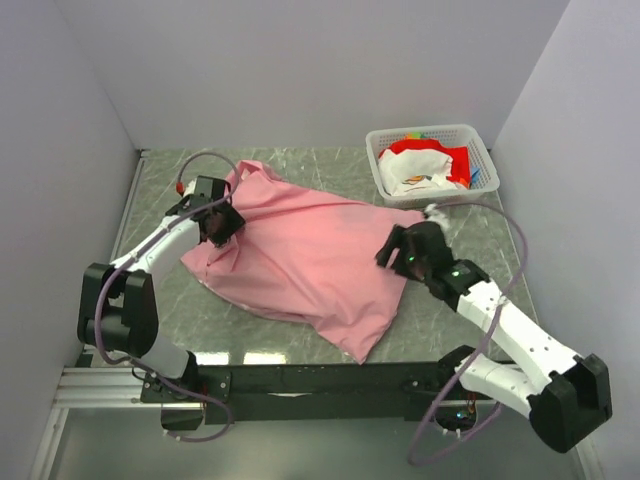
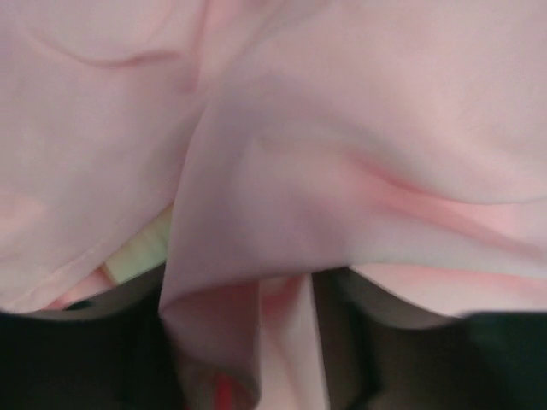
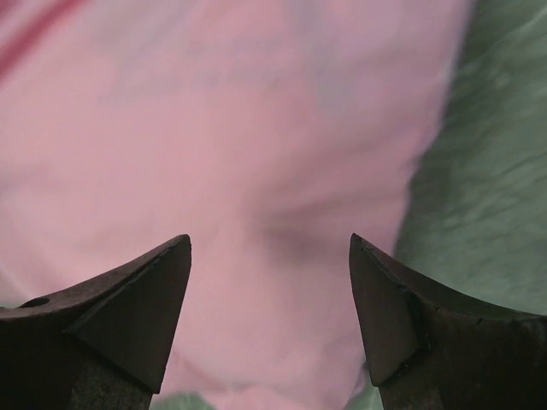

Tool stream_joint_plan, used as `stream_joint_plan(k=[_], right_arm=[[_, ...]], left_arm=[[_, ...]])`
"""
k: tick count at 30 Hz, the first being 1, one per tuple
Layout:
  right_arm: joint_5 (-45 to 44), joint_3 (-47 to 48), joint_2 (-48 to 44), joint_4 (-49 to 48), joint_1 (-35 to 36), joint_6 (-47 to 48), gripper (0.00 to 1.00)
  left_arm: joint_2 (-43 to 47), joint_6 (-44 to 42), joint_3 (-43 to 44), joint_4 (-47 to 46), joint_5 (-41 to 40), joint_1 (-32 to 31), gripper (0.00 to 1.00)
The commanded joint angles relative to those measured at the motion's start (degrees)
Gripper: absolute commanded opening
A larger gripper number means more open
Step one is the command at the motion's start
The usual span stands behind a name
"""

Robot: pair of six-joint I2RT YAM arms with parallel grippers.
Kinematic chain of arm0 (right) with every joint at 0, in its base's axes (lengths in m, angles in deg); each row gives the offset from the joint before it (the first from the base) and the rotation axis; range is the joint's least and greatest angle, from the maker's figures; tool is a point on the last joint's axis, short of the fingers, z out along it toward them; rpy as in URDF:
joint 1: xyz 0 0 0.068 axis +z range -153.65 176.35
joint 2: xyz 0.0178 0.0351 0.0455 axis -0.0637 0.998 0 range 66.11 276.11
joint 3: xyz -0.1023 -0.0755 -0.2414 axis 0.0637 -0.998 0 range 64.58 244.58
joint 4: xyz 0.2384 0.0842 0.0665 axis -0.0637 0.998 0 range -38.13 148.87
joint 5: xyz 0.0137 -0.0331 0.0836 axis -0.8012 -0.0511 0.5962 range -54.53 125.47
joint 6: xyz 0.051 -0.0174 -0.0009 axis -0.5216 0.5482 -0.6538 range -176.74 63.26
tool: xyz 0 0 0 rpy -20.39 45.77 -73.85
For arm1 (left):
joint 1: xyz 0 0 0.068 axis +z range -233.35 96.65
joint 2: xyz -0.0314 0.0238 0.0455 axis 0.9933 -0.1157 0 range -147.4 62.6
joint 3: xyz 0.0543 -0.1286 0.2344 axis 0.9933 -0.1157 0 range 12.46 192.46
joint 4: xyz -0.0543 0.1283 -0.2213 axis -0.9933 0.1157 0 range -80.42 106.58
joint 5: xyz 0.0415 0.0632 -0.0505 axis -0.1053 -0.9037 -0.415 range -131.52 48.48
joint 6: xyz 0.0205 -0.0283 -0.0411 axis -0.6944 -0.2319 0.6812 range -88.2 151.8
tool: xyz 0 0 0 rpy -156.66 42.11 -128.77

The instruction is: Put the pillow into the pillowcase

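Find pillowcase [image 1: 300, 262] stretched from upper left to lower centre. See left hand [image 1: 222, 224] opening at its upper-left end, right hand [image 1: 398, 250] gaping, empty, over right edge.

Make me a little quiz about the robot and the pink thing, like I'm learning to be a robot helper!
1. True or false: the right gripper is open.
2. What colour is the pillowcase? A pink, B blue, C green.
3. Which gripper is nearer the white basket?
Key: 1 true; 2 A; 3 the right one.
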State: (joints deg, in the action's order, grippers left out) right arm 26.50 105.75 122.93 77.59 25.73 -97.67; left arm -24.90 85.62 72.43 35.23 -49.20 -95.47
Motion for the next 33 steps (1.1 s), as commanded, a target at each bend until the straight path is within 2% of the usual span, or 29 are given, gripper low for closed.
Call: stream_joint_plan(k=[1,2,5,7,9,12,13,16,20,26,27,28,30,31,32,33], right_arm=[[2.99,2.95,0.91,-6.11,-8.89,1.64,0.81],[4.39,4.00,1.80,-7.25,-11.43,1.55,0.83],[8.78,3.49,5.31,-11.19,-17.57,0.41,0.85],[11.95,2.08,7.33,-14.62,-20.32,-0.64,0.86],[14.05,1.46,8.74,-16.39,-23.13,-1.52,0.86],[14.42,0.41,10.07,-19.29,-24.02,-2.14,0.87],[14.51,0.14,10.42,-20.08,-24.03,-2.14,0.87],[14.86,-0.99,10.86,-22.10,-24.03,-2.49,0.87],[14.77,-1.35,12.35,-23.51,-24.11,-2.58,0.86],[13.19,-1.00,15.25,-25.54,-24.55,-3.02,0.86],[12.93,-0.91,16.38,-25.54,-24.64,-2.93,0.86],[12.49,-0.04,17.18,-25.54,-24.81,-3.10,0.86],[11.79,0.58,19.11,-25.54,-25.60,-3.11,0.87],[12.05,0.67,19.73,-27.45,-26.22,-3.37,0.86],[12.31,0.76,20.34,-28.08,-27.35,-3.80,0.87],[11.96,1.80,22.09,-28.52,-27.80,-3.90,0.86]], left_arm=[[2.16,-2.31,7.08,1.68,-7.15,0.69,0.67],[2.42,-2.93,8.49,1.86,-7.78,1.04,0.75],[0.95,-6.89,12.09,-3.05,-7.69,1.05,0.85],[-3.95,-10.38,16.05,-6.12,-7.18,0.87,0.88],[-8.27,-11.10,22.08,-4.91,-7.00,0.87,0.91],[-13.47,-14.27,24.76,-8.67,-4.02,0.87,0.95],[-14.61,-16.10,24.85,-13.21,-2.61,0.87,0.95],[-17.94,-18.21,28.44,-14.49,0.56,0.87,0.96],[-25.07,-20.16,38.53,-9.93,0.48,0.26,0.95],[-30.18,-19.63,40.31,-14.74,1.53,-1.41,0.89],[-30.88,-19.81,40.84,-14.75,1.97,-1.85,0.86],[-32.54,-19.81,41.80,-14.14,1.53,-2.03,0.75],[-33.95,-20.24,44.97,-11.86,1.44,-2.21,0.58],[-34.31,-20.25,45.59,-11.42,0.31,-2.21,0.27],[-33.96,-20.16,45.85,-10.89,-0.48,-2.29,0.08],[-33.35,-19.73,45.77,-10.36,-1.54,-2.12,0.01]])
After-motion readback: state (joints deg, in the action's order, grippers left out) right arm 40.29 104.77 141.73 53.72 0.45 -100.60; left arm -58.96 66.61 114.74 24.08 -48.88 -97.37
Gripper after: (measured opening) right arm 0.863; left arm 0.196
